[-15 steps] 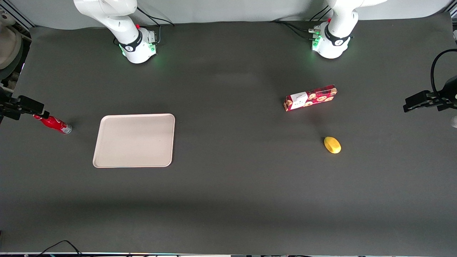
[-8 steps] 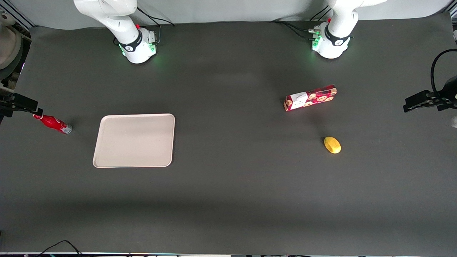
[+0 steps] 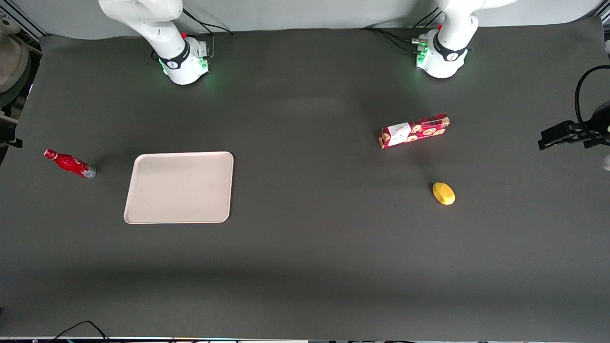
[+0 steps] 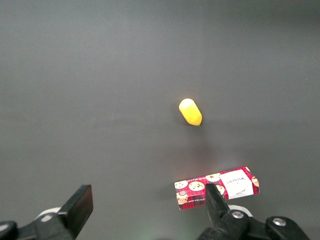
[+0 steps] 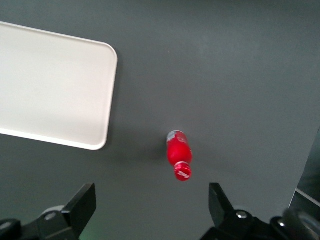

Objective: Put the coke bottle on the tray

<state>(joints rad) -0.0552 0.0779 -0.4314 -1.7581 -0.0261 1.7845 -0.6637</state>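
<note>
The coke bottle (image 5: pixel 179 161) lies on the dark table, apart from the tray (image 5: pixel 52 85), which sits at about ten o'clock from it. The gripper (image 5: pixel 152 206) hangs high above with its fingers (image 5: pixel 219 199) spread wide, holding nothing. It should drop straight down over the bottle, then squeeze gently around its middle.

Cookie box (image 3: pixel 414 130), red with biscuit print and a white label, lies flat on the dark table (image 3: pixel 305 267) toward the parked arm's end. Yellow lemon (image 3: pixel 443 193) lies nearer the front camera than the box, apart from it.
</note>
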